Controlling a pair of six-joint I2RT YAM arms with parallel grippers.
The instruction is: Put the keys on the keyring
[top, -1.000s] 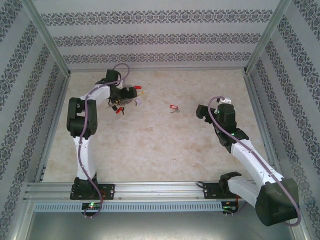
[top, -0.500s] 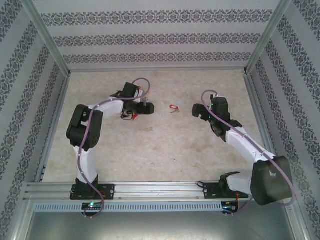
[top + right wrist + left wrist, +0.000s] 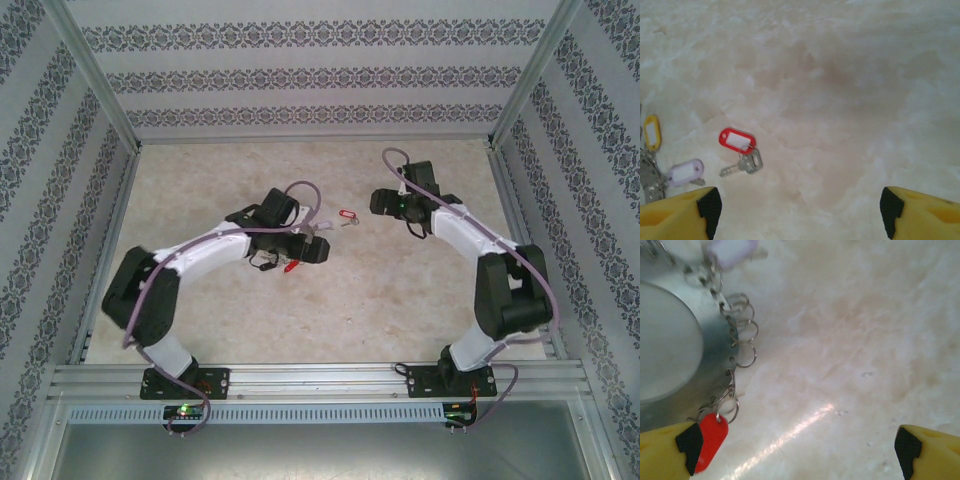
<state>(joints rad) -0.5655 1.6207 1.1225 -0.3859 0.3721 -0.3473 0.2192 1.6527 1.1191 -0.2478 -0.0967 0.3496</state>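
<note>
We see a pale marbled table (image 3: pixel 400 310) boxed in by patterned walls (image 3: pixel 300 80). The left arm (image 3: pixel 205 255) stretches up and rightward across it. The right arm (image 3: pixel 465 230) folds in from the right, so the two wrists face each other over the far half of the table.

Next in size is the keyring (image 3: pixel 715 345). In the left wrist view its broad grey metal round sits at the left edge, its rim fringed with small split rings (image 3: pixel 742 347) and a hanging red tag (image 3: pixel 710 437). That tag lies below the black pad of the gripper's left finger. We cannot tell whether the finger touches the metal itself.

The left gripper (image 3: pixel 797 452) is spread wide, with bare table between its yellow fingers, and it grasps nothing. The right gripper (image 3: pixel 799 207) is also released, its fingers wide apart over bare table.

The keys (image 3: pixel 747 162) lie flat on the table, apart from both grippers. In the top view they sit between the two (image 3: pixel 347 217). In the right wrist view they lie ahead of the gripper, toward its left finger. We make out a silver key joined to a red oblong tag (image 3: pixel 736 140) with a white label. Near them at that view's left edge, not touching them, are a yellow tag (image 3: pixel 651 131) and a pale lilac tag (image 3: pixel 685 172).
</note>
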